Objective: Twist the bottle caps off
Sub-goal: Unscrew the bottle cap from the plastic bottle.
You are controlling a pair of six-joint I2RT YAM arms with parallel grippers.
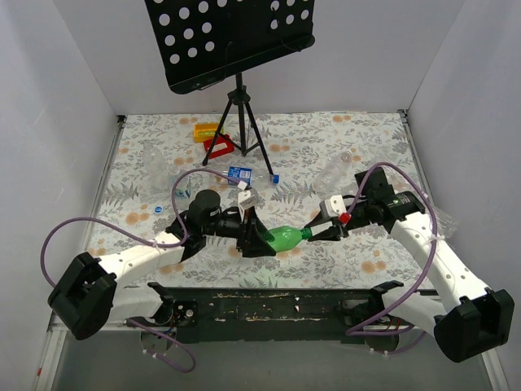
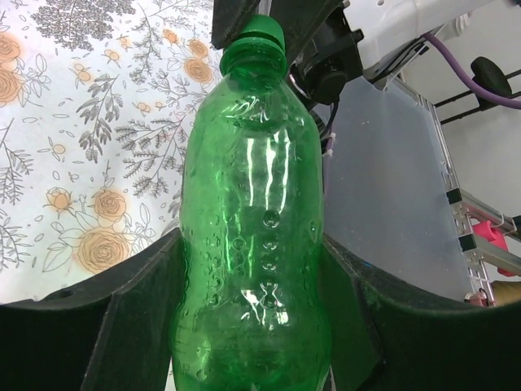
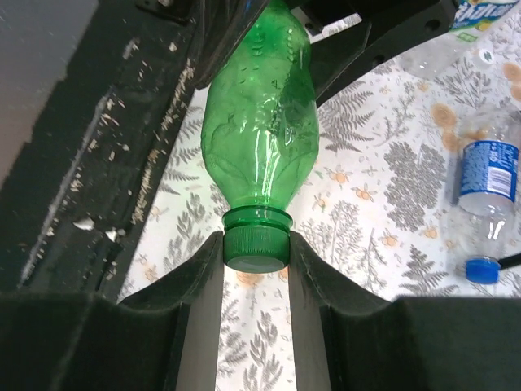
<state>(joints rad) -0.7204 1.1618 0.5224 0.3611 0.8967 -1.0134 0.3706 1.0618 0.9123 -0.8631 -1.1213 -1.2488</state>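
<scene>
A green bottle (image 1: 286, 238) hangs level above the table between both arms. My left gripper (image 1: 254, 235) is shut on its body; in the left wrist view the bottle (image 2: 252, 163) fills the space between the black fingers (image 2: 138, 309), and its green cap (image 2: 259, 37) points away. My right gripper (image 1: 316, 231) is shut on that cap; in the right wrist view both fingers press the ribbed sides of the cap (image 3: 256, 248), just below the neck ring of the bottle (image 3: 260, 138).
Clear bottles lie at the left (image 1: 156, 167) and right (image 1: 334, 171), a blue-labelled one (image 1: 244, 173) mid-table, and a loose blue cap at the left. Red (image 1: 218, 147) and yellow (image 1: 205, 130) blocks sit by the black tripod (image 1: 240, 122) at the back.
</scene>
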